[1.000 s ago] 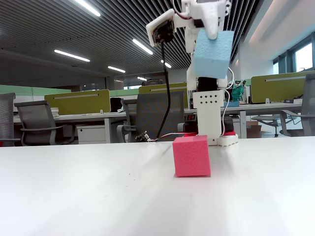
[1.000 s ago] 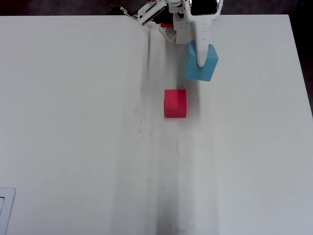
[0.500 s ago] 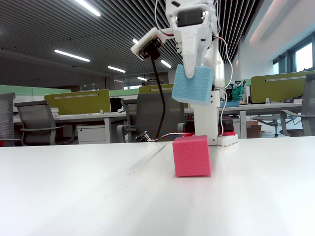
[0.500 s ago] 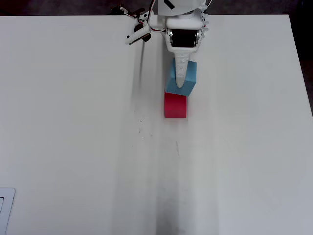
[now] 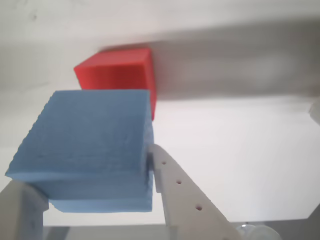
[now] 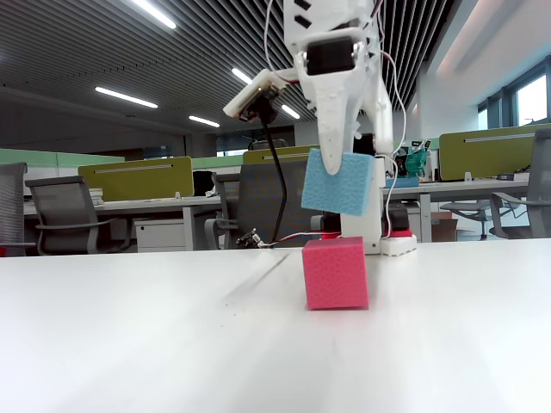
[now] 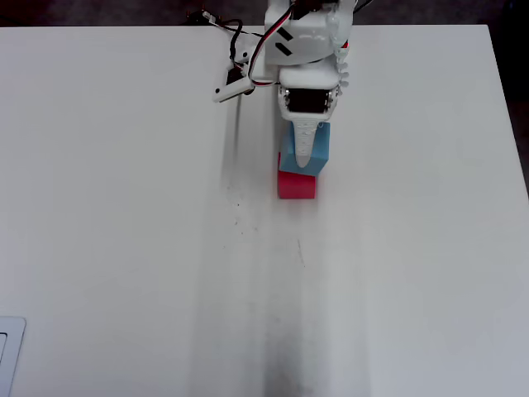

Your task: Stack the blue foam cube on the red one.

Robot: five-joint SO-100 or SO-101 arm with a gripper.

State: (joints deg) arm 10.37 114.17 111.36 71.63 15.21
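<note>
The red one [image 6: 335,273] sits on the bench [image 6: 129,344]. The blue foam cube [image 6: 337,183] hangs in the air just above it, tilted, not touching, held in the pincer [image 6: 334,159].

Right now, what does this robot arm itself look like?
The arm is white plastic with black motor blocks set into it. Its gripper has long, tapering white fingers dotted with small holes. Red, black and white cables loop off it.

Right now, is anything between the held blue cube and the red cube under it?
Nothing: the fixed view shows only open air between the blue cube and the red cube.
</note>
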